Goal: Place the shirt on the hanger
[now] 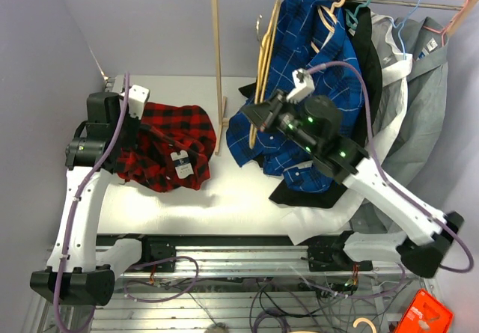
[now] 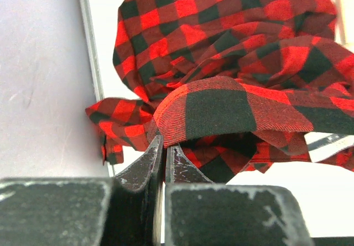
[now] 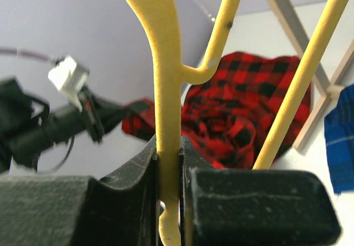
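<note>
Left fingers (image 2: 145,166) pinch shut on a fold of the crumpled red-and-black plaid shirt (image 2: 221,108) on the white surface (image 1: 224,198), right fingers (image 3: 133,174) clamp the thin pale-yellow hanger (image 3: 166,63) — best to lift the cloth clear before threading.

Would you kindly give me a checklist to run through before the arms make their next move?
1. Left gripper shut on the shirt: ok.
2. Right gripper shut on the hanger: ok.
3. Shirt spread open for the hanger: not ok, it lies bunched on the table.
4. Hanger free of the rack: ok.
5. Hanger brought to the shirt: not ok, they are apart.
</note>
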Robot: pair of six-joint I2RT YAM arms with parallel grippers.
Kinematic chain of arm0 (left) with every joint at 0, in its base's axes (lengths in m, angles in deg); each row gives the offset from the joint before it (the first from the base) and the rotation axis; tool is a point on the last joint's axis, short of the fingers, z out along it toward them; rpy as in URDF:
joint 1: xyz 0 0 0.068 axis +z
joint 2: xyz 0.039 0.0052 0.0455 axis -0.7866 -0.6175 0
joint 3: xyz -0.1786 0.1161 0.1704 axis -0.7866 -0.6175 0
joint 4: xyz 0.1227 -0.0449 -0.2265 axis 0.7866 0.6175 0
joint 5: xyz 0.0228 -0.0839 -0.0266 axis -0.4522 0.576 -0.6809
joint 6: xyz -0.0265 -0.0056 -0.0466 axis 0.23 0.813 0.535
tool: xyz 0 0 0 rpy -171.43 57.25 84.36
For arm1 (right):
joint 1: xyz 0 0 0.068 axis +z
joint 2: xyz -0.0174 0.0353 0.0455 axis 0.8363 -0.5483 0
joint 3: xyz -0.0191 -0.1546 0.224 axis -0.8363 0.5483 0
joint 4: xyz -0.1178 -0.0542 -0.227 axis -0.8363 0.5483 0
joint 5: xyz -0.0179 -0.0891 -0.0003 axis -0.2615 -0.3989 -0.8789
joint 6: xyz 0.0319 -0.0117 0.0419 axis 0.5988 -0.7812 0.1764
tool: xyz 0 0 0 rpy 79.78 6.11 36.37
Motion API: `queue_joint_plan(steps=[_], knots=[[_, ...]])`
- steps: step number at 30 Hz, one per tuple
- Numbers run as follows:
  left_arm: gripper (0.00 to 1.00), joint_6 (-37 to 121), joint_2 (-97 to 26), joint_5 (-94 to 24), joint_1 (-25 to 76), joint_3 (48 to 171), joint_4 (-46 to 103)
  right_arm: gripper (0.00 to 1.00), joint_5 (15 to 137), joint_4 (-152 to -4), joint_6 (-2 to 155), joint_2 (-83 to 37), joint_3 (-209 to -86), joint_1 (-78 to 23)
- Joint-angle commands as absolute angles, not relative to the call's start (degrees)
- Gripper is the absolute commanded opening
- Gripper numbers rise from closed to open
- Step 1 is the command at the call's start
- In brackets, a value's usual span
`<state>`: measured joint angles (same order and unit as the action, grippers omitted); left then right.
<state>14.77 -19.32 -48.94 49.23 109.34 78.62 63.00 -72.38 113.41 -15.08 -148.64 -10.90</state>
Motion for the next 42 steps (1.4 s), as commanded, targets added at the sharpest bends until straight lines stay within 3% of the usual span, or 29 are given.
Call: queue_joint_plan(steps=[1,3,5,10,17,20,24,28,34,42], knots=[[0.07,9.29,-20.30,-34.40,49.67,115.39,83.17,0.00,74.67,-74.48,110.75,-4.21,-139.81,-11.10],[0.07,5.94,-21.11,-25.81,49.66,117.23,85.66,0.00,84.30,-74.94,113.48,-1.06,-135.68,-11.14],[0.07,5.05,-22.10,-24.52,49.59,117.90,85.43,0.00,93.95,-76.85,116.42,0.77,-132.28,-11.13],[0.07,4.92,-25.81,-30.02,48.32,121.42,82.42,0.00,115.13,-97.45,126.61,8.76,-118.47,-11.09],[0.07,7.39,-29.62,-45.83,45.19,121.46,77.23,0.00,130.14,-124.04,140.54,14.18,-106.82,-11.11],[0.07,9.36,-33.69,-47.30,44.48,124.13,79.44,0.00,134.35,-130.29,147.26,13.41,-104.04,-10.80],[0.07,11.16,-34.03,-46.75,42.08,125.43,79.04,0.00,135.26,-139.14,153.46,10.18,-97.21,-9.54],[0.07,11.62,-34.49,-47.22,39.92,127.05,80.81,0.00,133.02,-138.07,148.05,7.99,-90.57,-8.72],[0.07,11.62,-33.15,-47.24,39.30,127.33,82.60,0.00,129.89,-125.90,133.15,2.65,-92.46,-8.75],[0.07,10.77,-30.27,-45.29,39.30,126.23,85.63,0.00,129.32,-134.63,134.44,-5.56,-94.18,-8.95]])
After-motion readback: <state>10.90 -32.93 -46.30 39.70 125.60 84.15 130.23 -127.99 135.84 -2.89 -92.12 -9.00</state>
